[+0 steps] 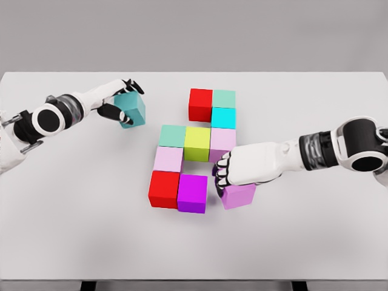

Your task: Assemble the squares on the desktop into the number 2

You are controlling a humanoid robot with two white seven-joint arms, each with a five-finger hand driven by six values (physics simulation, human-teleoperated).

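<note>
Coloured cubes form a partial figure mid-table: a red cube (200, 104) and mint cube (224, 99) on top, a cyan cube (223, 117) below, then a row of a mint cube (173, 136), yellow-green cube (197, 143) and pale pink cube (223, 140). A pale pink cube (168, 159) sits under the row's left end, with a red cube (163, 189) and magenta cube (193, 193) at the bottom. My right hand (222, 176) is shut on a lilac cube (239, 195) beside the magenta one. My left hand (121, 100) is shut on a teal cube (132, 110), lifted at upper left.
The white table (315, 242) fills the view, with its front edge near the bottom of the picture. My right forearm (291, 159) lies across the table's right side.
</note>
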